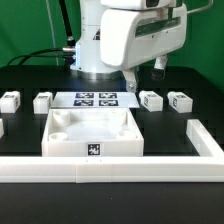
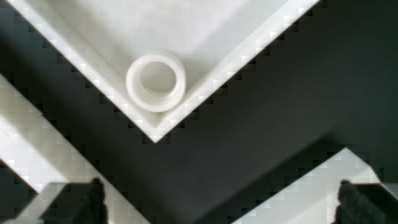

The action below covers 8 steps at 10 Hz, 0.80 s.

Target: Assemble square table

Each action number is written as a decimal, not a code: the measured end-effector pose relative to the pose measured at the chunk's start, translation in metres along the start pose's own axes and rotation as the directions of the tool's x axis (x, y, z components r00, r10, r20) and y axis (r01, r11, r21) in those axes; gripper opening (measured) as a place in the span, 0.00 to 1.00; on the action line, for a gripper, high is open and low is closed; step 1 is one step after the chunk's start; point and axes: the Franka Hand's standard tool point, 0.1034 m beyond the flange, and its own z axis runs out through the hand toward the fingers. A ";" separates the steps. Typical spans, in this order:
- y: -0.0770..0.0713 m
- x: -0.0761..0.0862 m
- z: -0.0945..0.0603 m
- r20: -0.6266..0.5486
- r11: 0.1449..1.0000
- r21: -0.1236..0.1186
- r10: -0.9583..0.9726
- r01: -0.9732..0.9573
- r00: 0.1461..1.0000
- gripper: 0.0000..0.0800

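Note:
The square table's top (image 1: 92,131) is a white rimmed slab with a black-and-white tag on its front wall, lying in the middle of the black table. In the wrist view one corner of the slab (image 2: 214,40) shows with its round socket (image 2: 155,80). Small white tagged legs lie behind it, two toward the exterior view's left (image 1: 10,100) (image 1: 42,101) and two toward its right (image 1: 151,100) (image 1: 180,100). My gripper (image 1: 145,74) (image 2: 217,205) hangs open above the table beside the slab's front right corner. Nothing is between its fingertips (image 2: 71,205), and it touches no part.
The marker board (image 1: 95,99) lies flat behind the slab, under the arm. A long white border wall (image 1: 110,170) runs along the front and turns back at the exterior view's right (image 1: 205,140). White strips (image 2: 27,150) at the wrist view's edges are too cropped to identify.

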 end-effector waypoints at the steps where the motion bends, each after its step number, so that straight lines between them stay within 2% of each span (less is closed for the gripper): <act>1: 0.000 0.000 0.000 0.000 1.000 0.000 0.000 0.000 1.000 0.81; 4: 0.001 -0.001 0.000 0.001 1.000 0.000 0.001 -0.001 1.000 0.81; 5: 0.005 -0.009 0.002 0.004 0.997 0.000 -0.073 0.073 0.997 0.81; 7: 0.001 -0.028 0.015 -0.010 0.979 -0.017 -0.204 0.204 0.979 0.81; 8: -0.003 -0.036 0.024 -0.011 0.964 -0.016 -0.266 0.266 0.964 0.81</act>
